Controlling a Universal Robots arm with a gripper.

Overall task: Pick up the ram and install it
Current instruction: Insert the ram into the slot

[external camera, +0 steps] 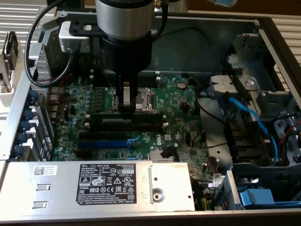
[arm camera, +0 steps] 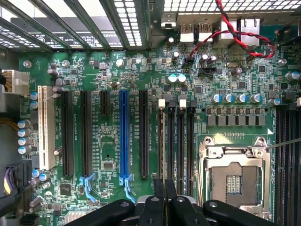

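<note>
The ram [external camera: 146,118] is a long dark stick with a whitish label strip. It stands on edge across the green motherboard [external camera: 178,122], lined up with the black memory slots [external camera: 141,129] and low at their level. My gripper [external camera: 126,109] comes straight down from above and is shut on the ram near its middle. In the wrist view the ram [arm camera: 162,141] is seen edge-on as a thin strip over the outermost memory slot, running into my gripper [arm camera: 164,190]. White end clips [arm camera: 162,102] mark the slots' far ends. Whether the ram is fully seated cannot be told.
The CPU socket [external camera: 143,98] lies just behind the ram. The blue expansion slot [external camera: 101,143] and other black slots lie in front. A grey labelled metal box [external camera: 94,183] covers the near edge. Blue cables [external camera: 247,113] and drive bays fill the exterior view's right. Red-black wires [arm camera: 235,33] run near the rear ports.
</note>
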